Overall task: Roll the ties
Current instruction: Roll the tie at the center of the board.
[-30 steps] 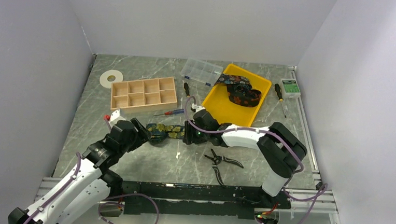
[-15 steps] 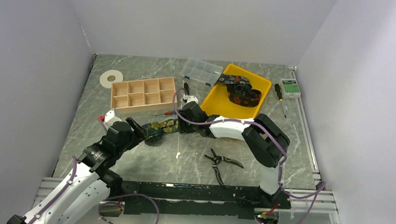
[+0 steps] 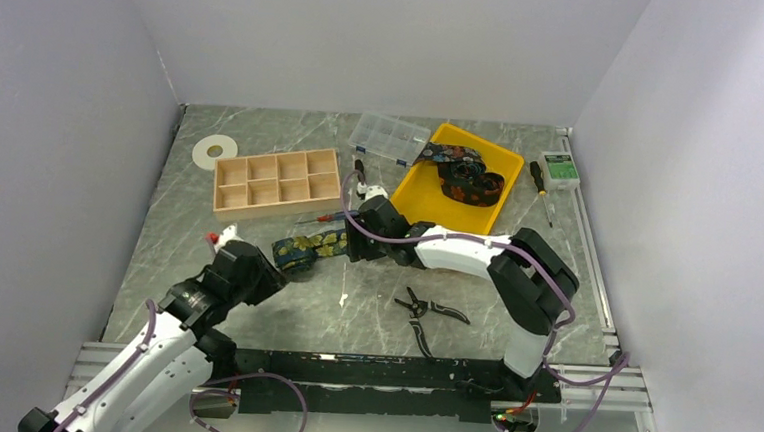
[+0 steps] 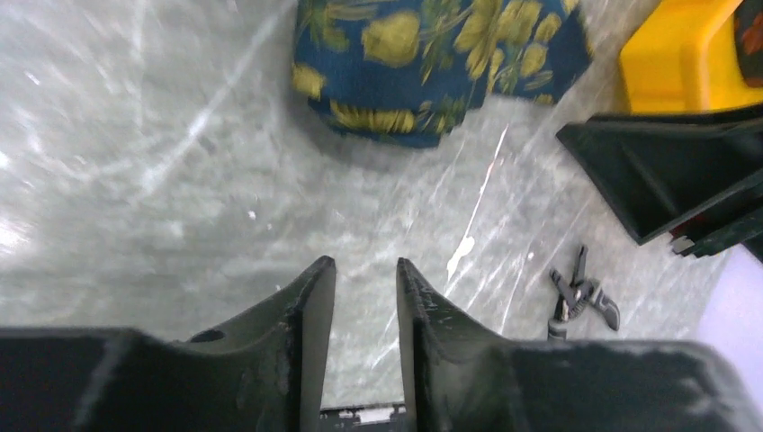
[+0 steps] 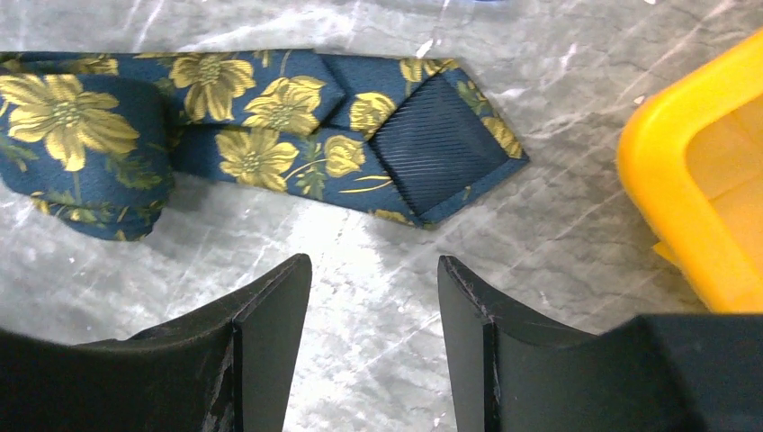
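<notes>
One tie [image 3: 308, 249] down on the surface [image 3: 372, 321], partly rolled: fat coil at one end, flat tail with a pointed tip at the other. Second tie [image 3: 466, 176] heaped in the yellow tray [image 3: 409, 206], on the far side of the right end effector [image 3: 356, 243] and touched by neither arm.

Left end effector [image 4: 364, 270]: narrow, a slim gap between the tips, nothing in it. Coil ahead of those tips and apart from them, bare surface between.

Right end effector: moderately wide, empty. Tail lying crosswise just ahead of its tips, pointed end roughly in line with the gap, coil away to its left, tray corner to its right.

Long axis running from one end effector toward the other, coil toward the left arm, tip toward the right. Both close; right probably the nearer to fabric. Likely next: pinning the tail with the right while turning the coil along that axis with the left. Worth minding: coil slackening if nudged sideways.
</notes>
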`<state>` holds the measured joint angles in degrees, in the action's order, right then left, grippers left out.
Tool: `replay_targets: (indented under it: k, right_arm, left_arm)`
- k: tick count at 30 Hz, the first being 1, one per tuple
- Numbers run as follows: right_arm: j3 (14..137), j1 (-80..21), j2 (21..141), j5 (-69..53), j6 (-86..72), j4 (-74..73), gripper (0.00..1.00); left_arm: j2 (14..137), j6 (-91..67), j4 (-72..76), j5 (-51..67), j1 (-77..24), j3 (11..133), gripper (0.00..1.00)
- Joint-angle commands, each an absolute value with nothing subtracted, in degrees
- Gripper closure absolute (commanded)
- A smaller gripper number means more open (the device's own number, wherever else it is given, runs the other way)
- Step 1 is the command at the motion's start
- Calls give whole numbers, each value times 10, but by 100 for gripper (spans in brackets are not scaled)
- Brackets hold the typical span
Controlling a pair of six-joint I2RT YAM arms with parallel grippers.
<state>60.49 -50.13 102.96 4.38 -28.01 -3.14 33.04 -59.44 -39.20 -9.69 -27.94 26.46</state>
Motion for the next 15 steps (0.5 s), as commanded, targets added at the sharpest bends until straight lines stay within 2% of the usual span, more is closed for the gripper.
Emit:
replay_targets:
  k: [1,3,4,5,9,15]
  right_arm:
    - [613,-511,1000,15,-277,-23,42]
    - [606,-517,1001,15,-283,-18,42]
    - [599,-519,1002,12,-288,-10,42]
    - [593,-520,1003,8,-291,-3,43]
    - [588,-529,1023,3,-305,12,44]
    - [577,-531,1029,2,-320,25,45]
  left_arm:
    - [320,-627,-346,29,-279,202,71]
    - [309,-642,-325,42,-284,173,89]
    - [304,-648,-311,44,-288,161,95]
    - [304,-650,-300,43,-291,151,97]
    - [347,-651,-244,31,-303,131,97]
    - [479,-670,-113,1,-305,113,97]
